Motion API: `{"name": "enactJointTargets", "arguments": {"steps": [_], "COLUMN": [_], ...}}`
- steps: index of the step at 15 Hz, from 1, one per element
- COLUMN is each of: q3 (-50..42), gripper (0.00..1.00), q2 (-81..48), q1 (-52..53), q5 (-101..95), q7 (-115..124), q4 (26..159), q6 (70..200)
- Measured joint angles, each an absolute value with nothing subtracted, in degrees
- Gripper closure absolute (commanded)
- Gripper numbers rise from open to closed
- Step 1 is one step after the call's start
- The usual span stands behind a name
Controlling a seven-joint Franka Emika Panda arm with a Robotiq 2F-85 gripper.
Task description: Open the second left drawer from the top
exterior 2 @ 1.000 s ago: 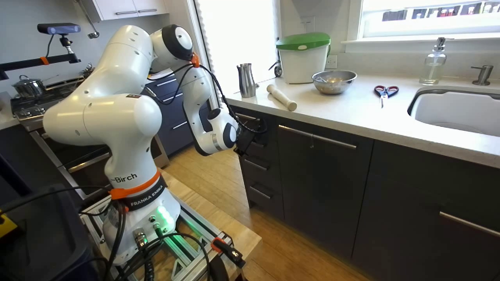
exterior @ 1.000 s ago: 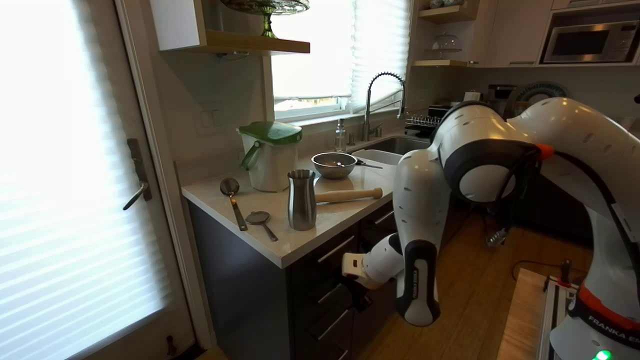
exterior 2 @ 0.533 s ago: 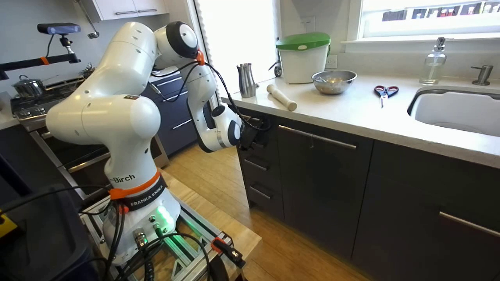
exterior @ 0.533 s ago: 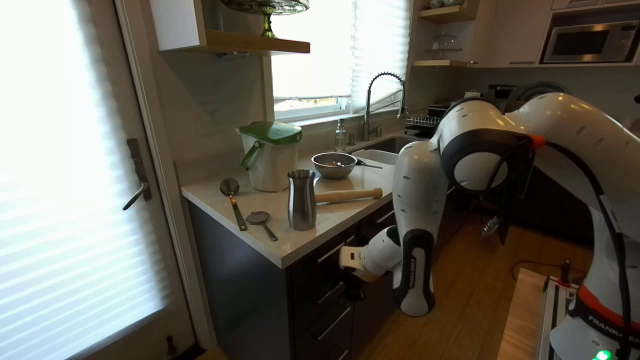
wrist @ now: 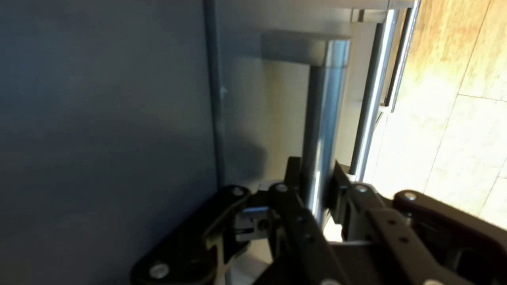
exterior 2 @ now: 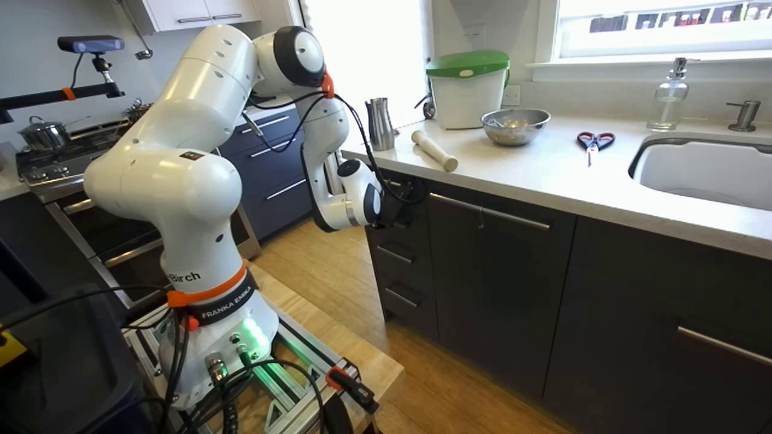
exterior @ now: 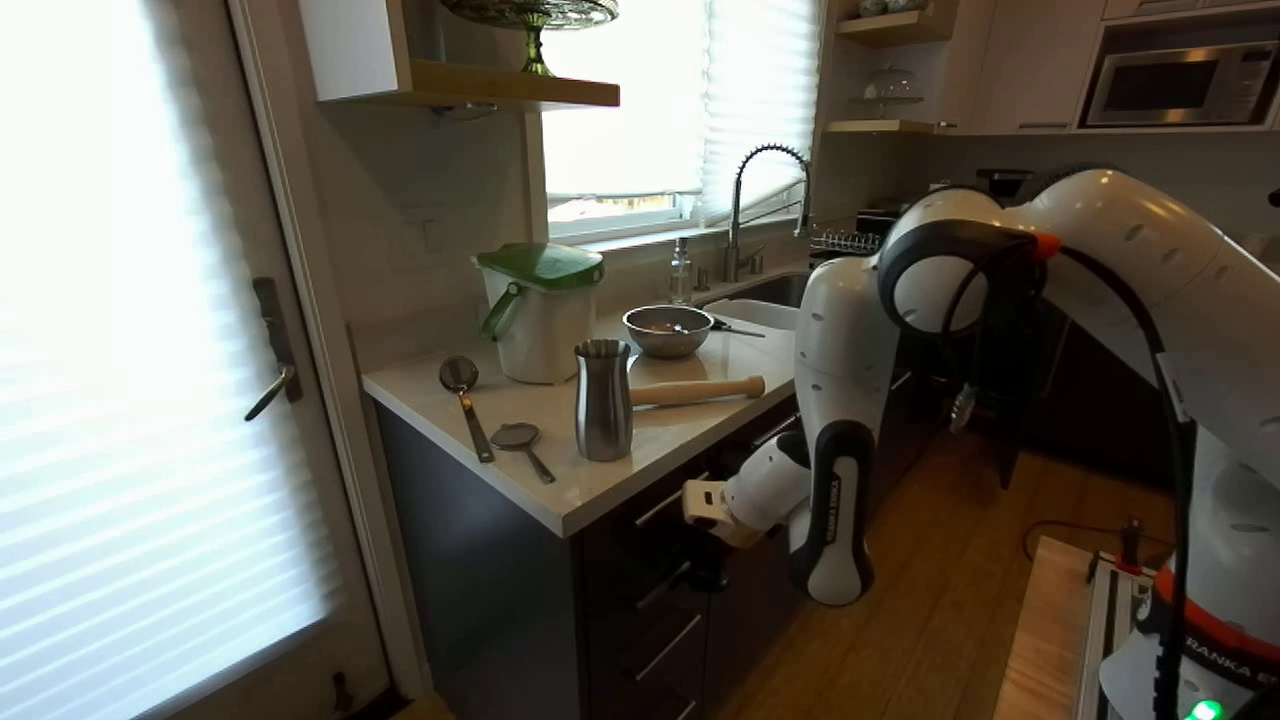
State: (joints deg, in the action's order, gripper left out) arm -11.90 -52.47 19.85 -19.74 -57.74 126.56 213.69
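The white Franka Panda arm (exterior 2: 205, 175) climbs from its base (exterior 2: 208, 339), where a green light (exterior 2: 256, 330) glows, and leans over to a sharply bent elbow (exterior 2: 300, 55). From there the forearm (exterior 2: 325, 129) drops steeply, and the wrist (exterior 2: 360, 196) turns out sideways near its lower end, carrying the black pincer (wrist: 317, 168) away from the base. In the wrist view the two fingers (wrist: 293, 171) stand close together, tips facing, with only a narrow gap between them.

"Birch" stands on the white base column (exterior 2: 200, 247) and "FRANKA EMIKA" on the black base band (exterior 2: 226, 306); in an exterior view, "FRANKA EMIKA" also runs along the black arm trim (exterior: 832, 515).
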Motion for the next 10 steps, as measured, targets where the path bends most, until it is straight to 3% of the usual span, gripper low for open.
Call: {"name": "enactJointTargets", "arguments": {"steps": [10], "q3": [-9.4], "gripper": [0.95], "q2": [-52.1], "q1": [16.8], "q5": [-20.9], "q7": [-59.9], "q4": [131.3], "q6": [219.4]}}
